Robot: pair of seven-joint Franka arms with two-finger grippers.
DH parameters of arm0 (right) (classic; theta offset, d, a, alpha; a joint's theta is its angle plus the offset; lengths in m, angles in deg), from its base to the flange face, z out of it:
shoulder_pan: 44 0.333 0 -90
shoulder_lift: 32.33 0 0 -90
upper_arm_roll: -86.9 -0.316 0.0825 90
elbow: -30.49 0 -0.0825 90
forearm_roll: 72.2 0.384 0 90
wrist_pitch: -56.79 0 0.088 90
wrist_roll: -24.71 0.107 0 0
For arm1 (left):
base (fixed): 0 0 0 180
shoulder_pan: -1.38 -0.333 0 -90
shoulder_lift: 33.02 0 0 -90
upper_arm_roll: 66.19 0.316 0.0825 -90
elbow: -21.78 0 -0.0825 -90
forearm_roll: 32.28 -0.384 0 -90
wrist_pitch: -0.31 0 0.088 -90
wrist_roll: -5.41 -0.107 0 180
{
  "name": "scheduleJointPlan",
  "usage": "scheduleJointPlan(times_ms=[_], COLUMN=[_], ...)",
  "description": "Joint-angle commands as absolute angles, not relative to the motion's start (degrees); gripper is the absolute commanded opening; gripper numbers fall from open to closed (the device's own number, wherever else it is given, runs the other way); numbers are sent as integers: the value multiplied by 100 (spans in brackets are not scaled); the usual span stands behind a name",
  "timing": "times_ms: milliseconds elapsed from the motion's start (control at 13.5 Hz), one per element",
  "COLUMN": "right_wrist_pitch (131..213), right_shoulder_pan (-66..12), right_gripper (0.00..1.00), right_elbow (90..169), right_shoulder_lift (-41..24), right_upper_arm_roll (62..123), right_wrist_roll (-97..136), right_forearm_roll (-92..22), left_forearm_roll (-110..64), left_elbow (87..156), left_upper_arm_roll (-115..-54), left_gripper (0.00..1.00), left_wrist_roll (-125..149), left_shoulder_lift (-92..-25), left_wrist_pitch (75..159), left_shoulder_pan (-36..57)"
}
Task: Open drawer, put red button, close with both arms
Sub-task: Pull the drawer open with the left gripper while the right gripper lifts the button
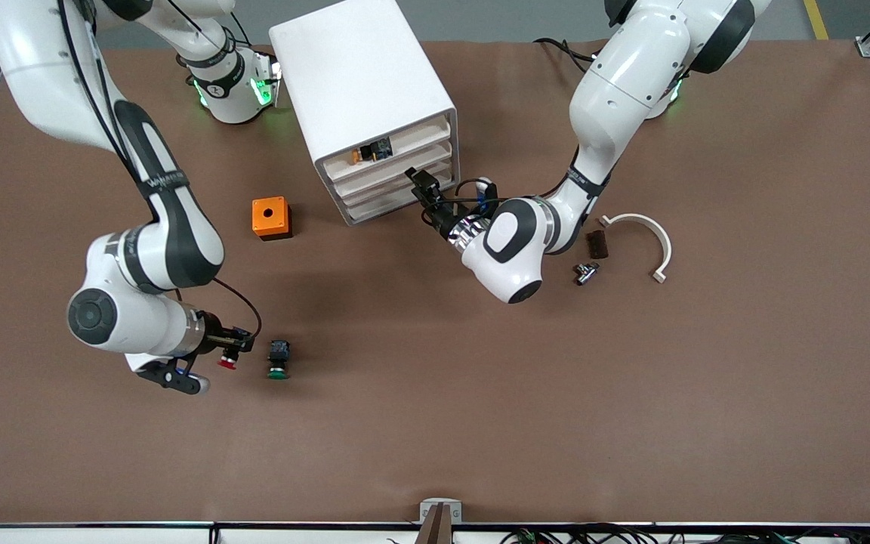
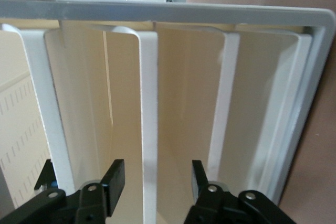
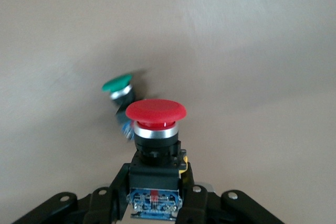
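My right gripper is shut on the red button, well above the table beside the green button. In the right wrist view, the fingers clamp the button's black body and its red cap points away from the gripper. The white cabinet stands at the table's middle by the arms' bases, with four stacked drawers that look pushed in. My left gripper is open at the drawer fronts, at the corner toward the left arm's end. In the left wrist view the gripper straddles a white drawer rib without touching it.
The green button also shows in the right wrist view. An orange box with a hole sits beside the cabinet toward the right arm's end. A white curved piece, a dark block and a small metal part lie by the left arm.
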State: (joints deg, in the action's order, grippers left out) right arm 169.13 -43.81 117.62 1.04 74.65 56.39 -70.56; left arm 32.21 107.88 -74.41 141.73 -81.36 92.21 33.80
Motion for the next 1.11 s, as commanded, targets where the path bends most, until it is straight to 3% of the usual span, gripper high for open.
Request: scheduleJointPlan(times_ms=[0,223,520,1040], right_wrist_pitch=[16412,16314,16183,16155], right_shoulder_pan=[-4417,-4409,-4356,-4076], right_gripper=[3,4,3,5], right_elbow=[11724,11724,11750,12023], right_shoulder_lift=[-235,-455,-701,-1027], right_upper_arm_roll=[7127,6845,6388,5535], right_wrist_roll=[6669,7768,9201,11714], right_forearm_roll=[-6983,-6615,-6508,-6490], left_forearm_roll=[3373,3364,3364,3303], left_elbow=[10633,10580,10545,10185], left_upper_arm_roll=[-7419,-7410,-7384,-7340], left_gripper=[50,24,4,4], left_wrist_roll=[14261,14226,14016,13163], left_shoulder_lift=[-8251,-8286,-8286,-8303], left_wrist_pitch=[9137,9137,9137,8961], left_shoulder_pan=[3591,3601,3356,2371])
